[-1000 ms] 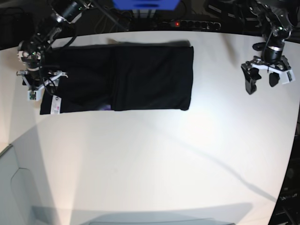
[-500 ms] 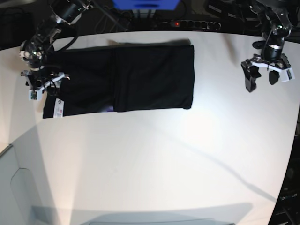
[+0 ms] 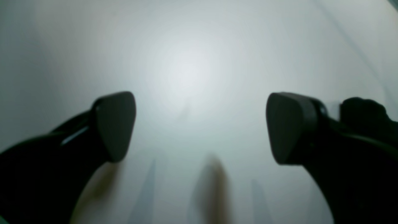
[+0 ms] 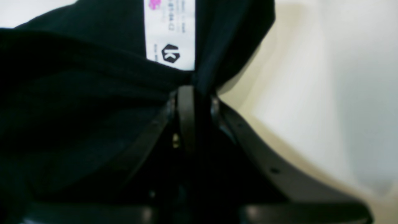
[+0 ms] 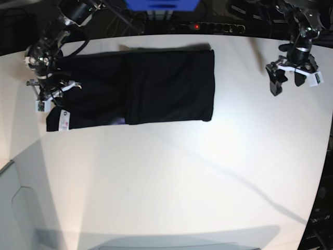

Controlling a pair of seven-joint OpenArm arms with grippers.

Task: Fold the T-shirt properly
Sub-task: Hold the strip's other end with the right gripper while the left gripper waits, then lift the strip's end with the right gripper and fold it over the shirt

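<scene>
1. Nearest the base camera, the white table (image 5: 171, 192) is a broad pale surface with a soft glare patch and a thin dark shadow line running across it.
2. Further back, the T-shirt (image 5: 156, 94) lies flat on the table as a black rectangle, partly folded, with one layer's edge running top to bottom near its middle.
3. A small white label (image 5: 65, 121) shows at the near corner of the T-shirt on the base view's left, and a faint purple spot peeks out along the near edge close to the fold line.
4. The right gripper (image 5: 50, 92) is at that same end of the T-shirt. In the right wrist view its jaws are pinched together on a bunched edge of the black cloth (image 4: 93, 102), with the label (image 4: 170, 34) just beyond the fingertips, printed with a black hexagon mark and a pink smudge.
5. The left gripper (image 5: 289, 78) hangs over bare table well apart from the T-shirt, on the base view's right. In the left wrist view its fingers (image 3: 115, 124) stand wide apart with nothing between them.
6. At the far edge, beyond the table, a power strip (image 5: 210, 26) with a red light and a blue object (image 5: 161, 5) sit in the dark; there are no containers in view.
</scene>
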